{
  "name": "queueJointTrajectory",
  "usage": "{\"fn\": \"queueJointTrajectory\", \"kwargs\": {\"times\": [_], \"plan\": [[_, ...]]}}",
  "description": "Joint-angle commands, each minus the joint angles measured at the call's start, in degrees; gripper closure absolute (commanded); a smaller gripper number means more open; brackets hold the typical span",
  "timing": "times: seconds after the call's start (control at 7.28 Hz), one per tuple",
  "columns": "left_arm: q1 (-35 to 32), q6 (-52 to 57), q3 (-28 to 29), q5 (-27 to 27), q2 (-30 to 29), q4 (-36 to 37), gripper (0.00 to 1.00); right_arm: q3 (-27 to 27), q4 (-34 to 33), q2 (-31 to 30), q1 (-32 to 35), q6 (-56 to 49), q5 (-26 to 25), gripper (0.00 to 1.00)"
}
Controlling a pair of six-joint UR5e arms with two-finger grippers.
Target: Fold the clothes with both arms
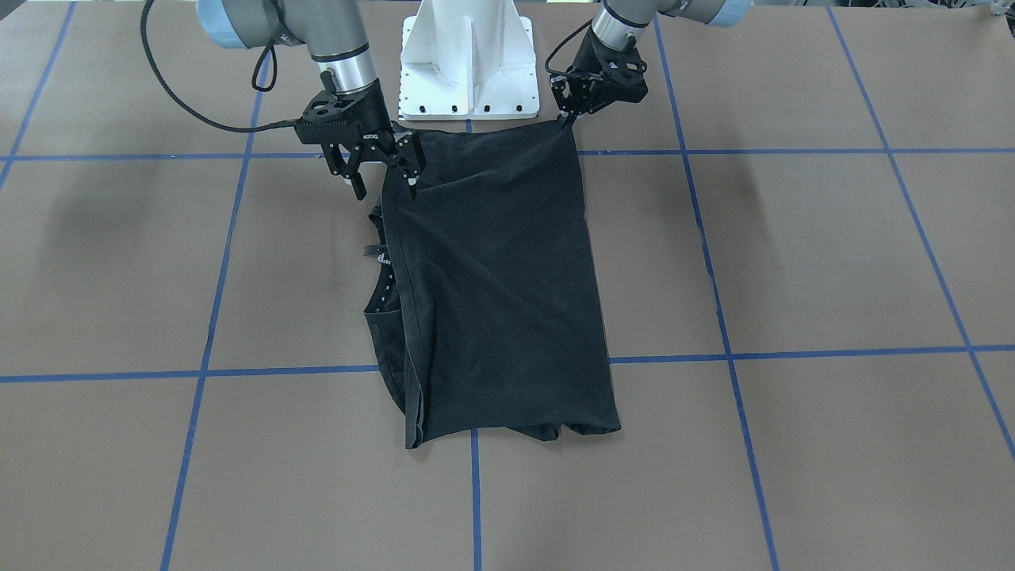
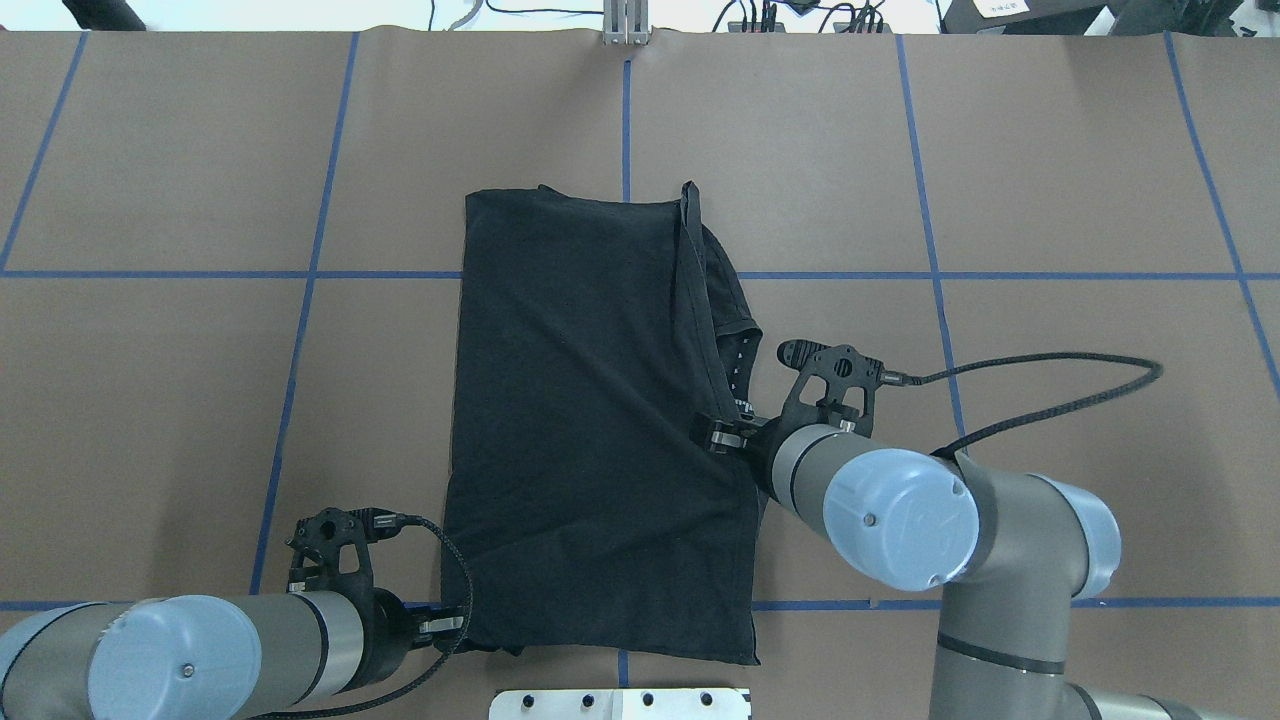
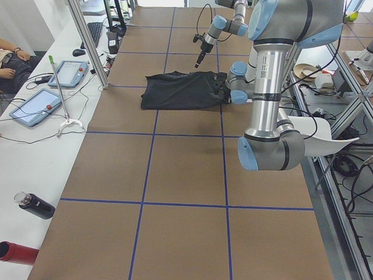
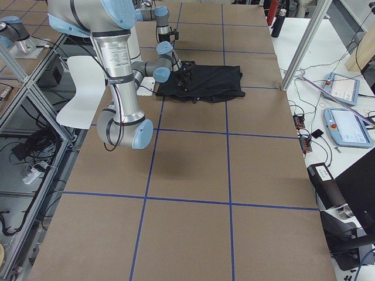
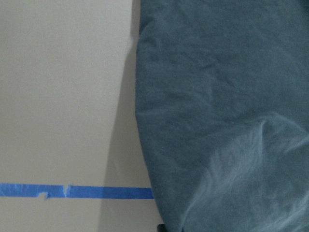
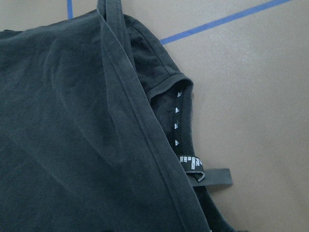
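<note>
Overhead exterior: shirt (image 2: 590,420) lies folded into a tall rectangle mid-table (image 2: 1050,150), its near edge just short of the white base (image 2: 620,703). Bare brown surface lies wide on both sides and beyond. Right gripper (image 1: 383,182) is spread open at the collar-side edge, one jaw over cloth, one off. Left gripper (image 1: 564,120) sits at the opposite near corner; it is closed on the cloth. Blue tape (image 2: 200,274) grid passes under the cloth. Matte black knit, soft creases; collar (image 6: 176,113) shows small white marks.
</note>
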Motion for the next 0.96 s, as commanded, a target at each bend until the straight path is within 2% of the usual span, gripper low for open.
{"fn": "queueJointTrajectory", "kwargs": {"times": [0.0, 0.27, 0.82], "plan": [[0.0, -0.1, 0.0, 0.0, 0.0, 0.0, 1.0, -1.4, 0.9, -2.6, -3.1, 3.0, -4.1, 0.24], [0.2, -0.3, 0.0, 0.1, 0.0, -0.1, 1.0, -3.7, 0.9, -2.6, -3.9, 2.9, -5.7, 0.37], [0.5, -0.5, -0.1, 0.1, 0.0, -0.1, 1.0, -5.3, 0.9, -2.4, -4.9, 2.6, -6.7, 0.42]]}}
